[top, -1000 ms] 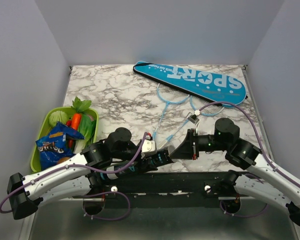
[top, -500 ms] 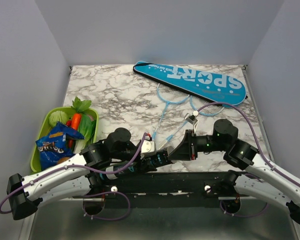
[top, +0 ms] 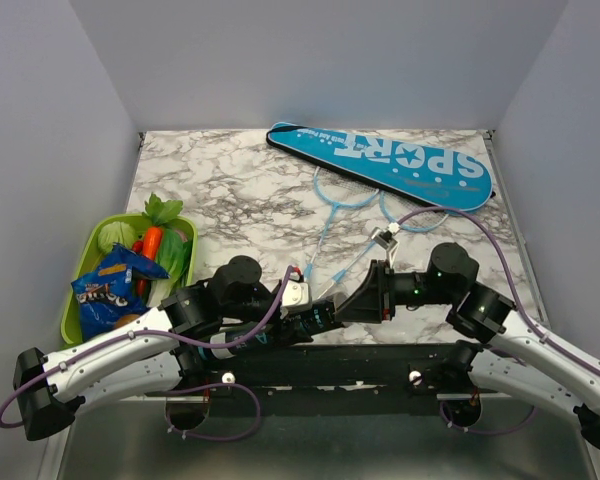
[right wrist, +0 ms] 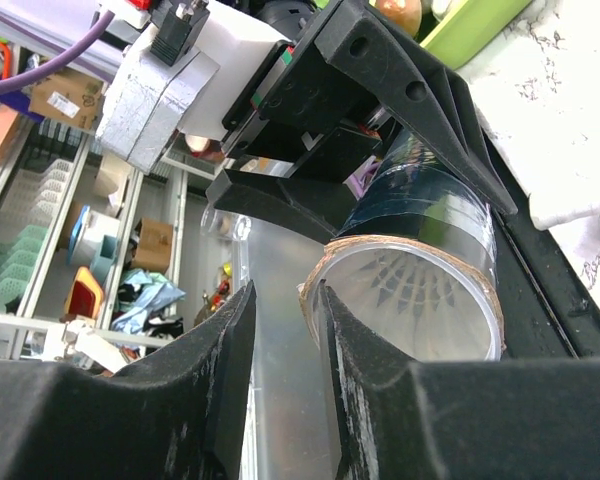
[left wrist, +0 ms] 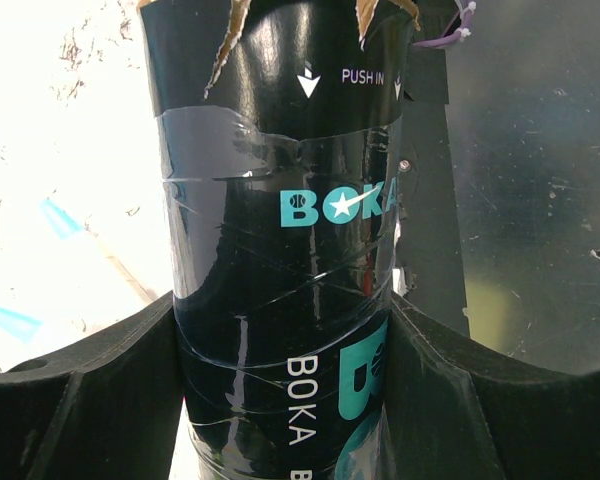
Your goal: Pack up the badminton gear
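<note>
My left gripper [left wrist: 280, 335] is shut on the dark slim tube [left wrist: 280, 200], printed "BOKA", which it holds level near the table's front edge [top: 328, 313]. My right gripper [right wrist: 285, 320] stands open at the tube's open mouth [right wrist: 410, 290] with the rim between its fingers. A white shuttlecock [right wrist: 425, 285] shows inside the tube. Two light-blue rackets [top: 342, 190] lie side by side mid-table. Behind them is the blue "SPORT" cover [top: 390, 160]. No second shuttlecock is in view.
A green basket [top: 78, 262] with vegetables and a snack packet [top: 110, 285] sits at the left edge. Grey walls close in the marble table [top: 230, 190] on three sides. The arms' black base rail [top: 320, 365] runs along the front.
My right gripper has shifted a little left, closer to the tube's open end. The left arm and tube have barely moved.
</note>
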Available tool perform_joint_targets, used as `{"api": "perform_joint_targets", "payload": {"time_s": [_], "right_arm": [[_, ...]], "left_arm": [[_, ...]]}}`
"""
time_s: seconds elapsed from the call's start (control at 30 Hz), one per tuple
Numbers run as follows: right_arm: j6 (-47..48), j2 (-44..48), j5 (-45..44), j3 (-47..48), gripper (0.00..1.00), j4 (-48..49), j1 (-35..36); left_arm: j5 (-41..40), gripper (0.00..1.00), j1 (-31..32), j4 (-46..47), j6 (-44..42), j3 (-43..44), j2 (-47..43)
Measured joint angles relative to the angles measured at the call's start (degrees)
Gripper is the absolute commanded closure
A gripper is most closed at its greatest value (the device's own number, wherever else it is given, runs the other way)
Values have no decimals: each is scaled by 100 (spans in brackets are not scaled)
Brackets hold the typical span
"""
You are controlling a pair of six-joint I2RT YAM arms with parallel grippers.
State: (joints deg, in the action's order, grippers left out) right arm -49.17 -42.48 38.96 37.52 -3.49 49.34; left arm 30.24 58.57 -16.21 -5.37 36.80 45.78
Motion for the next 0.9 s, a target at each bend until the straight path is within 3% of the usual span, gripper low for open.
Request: {"api": "perform_joint_targets", "payload": {"time_s": [0.9], "right_arm": [[-962,566,-929,-1108,48,1523,55]], "left_arm": [[-90,84,0,59,7,-184,-361]]}}
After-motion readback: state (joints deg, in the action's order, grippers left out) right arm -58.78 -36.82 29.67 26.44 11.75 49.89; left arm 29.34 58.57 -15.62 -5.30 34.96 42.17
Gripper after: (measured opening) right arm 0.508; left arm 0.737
